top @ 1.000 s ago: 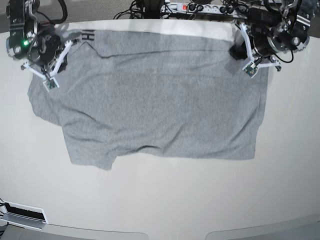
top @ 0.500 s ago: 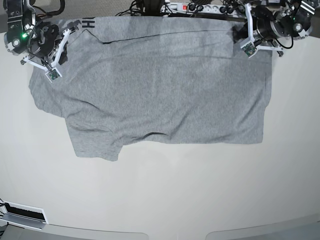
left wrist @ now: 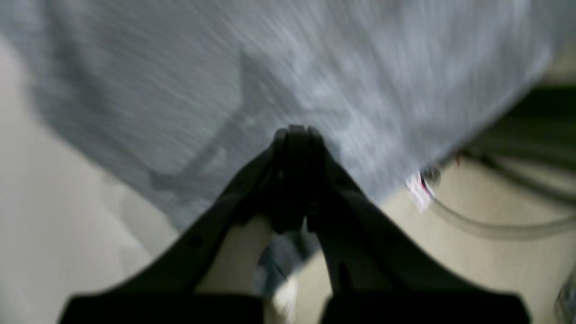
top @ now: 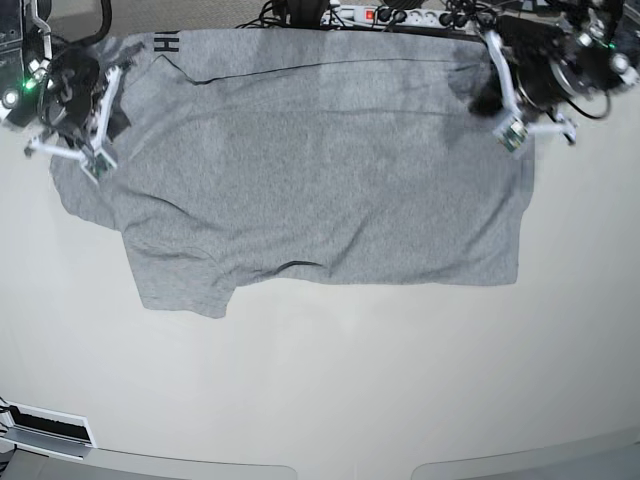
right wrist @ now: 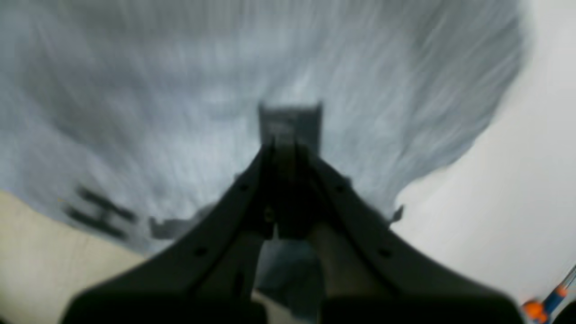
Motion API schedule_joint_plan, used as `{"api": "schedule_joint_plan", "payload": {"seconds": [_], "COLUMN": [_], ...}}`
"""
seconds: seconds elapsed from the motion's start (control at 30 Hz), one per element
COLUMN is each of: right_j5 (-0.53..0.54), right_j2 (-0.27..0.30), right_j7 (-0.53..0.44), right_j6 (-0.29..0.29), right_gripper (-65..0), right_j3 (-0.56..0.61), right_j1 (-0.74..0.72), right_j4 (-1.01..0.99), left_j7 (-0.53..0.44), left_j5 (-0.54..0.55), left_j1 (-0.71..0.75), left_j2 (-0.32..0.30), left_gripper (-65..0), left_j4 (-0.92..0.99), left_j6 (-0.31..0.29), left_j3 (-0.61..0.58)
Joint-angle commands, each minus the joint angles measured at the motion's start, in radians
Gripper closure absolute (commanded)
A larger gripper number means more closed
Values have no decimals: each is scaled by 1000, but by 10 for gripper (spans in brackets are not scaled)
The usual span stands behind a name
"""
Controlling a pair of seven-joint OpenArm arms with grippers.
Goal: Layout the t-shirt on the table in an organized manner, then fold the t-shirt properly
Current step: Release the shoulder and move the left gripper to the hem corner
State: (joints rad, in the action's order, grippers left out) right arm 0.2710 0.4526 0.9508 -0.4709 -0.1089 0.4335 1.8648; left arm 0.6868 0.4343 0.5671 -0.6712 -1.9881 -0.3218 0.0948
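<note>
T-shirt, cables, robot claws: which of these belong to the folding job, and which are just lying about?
Part of the job:
- t-shirt
- table
- left gripper, shut on the t-shirt
- right gripper, shut on the t-shirt

Just lying about:
- power strip and cables behind the table

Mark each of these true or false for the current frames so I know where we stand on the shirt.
1. Both grippers are shut on the t-shirt. True: the left gripper and the right gripper each pinch grey fabric.
2. The shirt is already folded in half. False: it lies mostly spread out, in a single span across the table.
3. Black lettering shows near the right gripper. True, at the shirt's far corner.
4. The shirt hangs off the near table edge. False: bare tabletop lies between the shirt and that edge.
5. A power strip lies behind the shirt. True.
</note>
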Motion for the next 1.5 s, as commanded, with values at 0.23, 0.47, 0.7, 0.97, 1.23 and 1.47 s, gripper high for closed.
{"api": "schedule_joint_plan", "payload": {"seconds": [0.23, 0.47, 0.7, 0.97, 1.23, 1.47], "right_j5": [25, 100, 100, 99, 99, 99], "right_j2": [15, 13, 10, 10, 10, 10], "right_j7": [-22, -23, -23, -23, -22, -32], "right_j6": [34, 34, 34, 34, 34, 34], "right_gripper": [0, 0, 0, 0, 0, 0], "right_j3": [-11, -11, -10, -10, -10, -10], "right_j1": [-1, 2, 1, 1, 2, 1], "right_j4": [91, 90, 90, 90, 90, 90], "left_j7": [9, 77, 51, -180, -295, -271], "left_j5": [332, 532, 551, 327, 199, 206], "left_j1": [-203, -546, -841, -969, -967, -993], "left_j2": [-8, 10, 13, 116, 222, 253], "left_gripper": [0, 0, -135, -288, -288, -285], "left_j4": [196, 747, 1225, 1468, 1469, 1469], "left_j6": [-152, -274, -325, -316, -227, -376], "left_j3": [198, 193, 193, 42, -57, -57]}}
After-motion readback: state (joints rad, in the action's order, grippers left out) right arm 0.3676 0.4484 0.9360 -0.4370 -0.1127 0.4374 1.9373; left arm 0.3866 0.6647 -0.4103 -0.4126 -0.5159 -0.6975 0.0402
